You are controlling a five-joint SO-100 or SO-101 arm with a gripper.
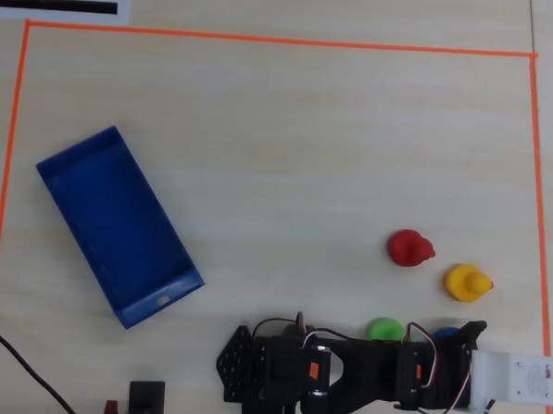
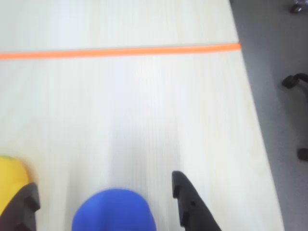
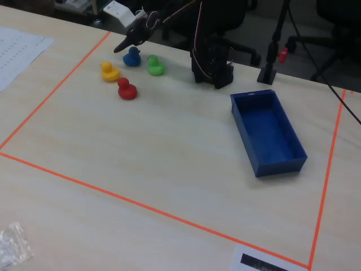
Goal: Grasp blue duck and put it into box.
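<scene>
The blue duck [image 1: 448,333] stands near the bottom right of the overhead view, partly under the arm. In the fixed view it [image 3: 132,57] is at the back left. My gripper [image 2: 104,185] is open. In the wrist view its two dark fingers stand apart on either side of the blue duck [image 2: 114,211], which sits low between them, not touched. The gripper shows just above the duck in the fixed view [image 3: 128,44]. The dark blue box [image 1: 75,148] lies empty at the left of the overhead view, far from the duck, and at the right in the fixed view [image 3: 279,166].
A green duck [image 1: 384,329] stands beside the blue one, a yellow duck [image 1: 465,283] and a red duck [image 1: 410,248] just beyond. The yellow duck [image 2: 9,175] shows behind the wrist view's left finger. Orange tape [image 1: 267,40] frames the table. The table edge [image 2: 255,125] is close.
</scene>
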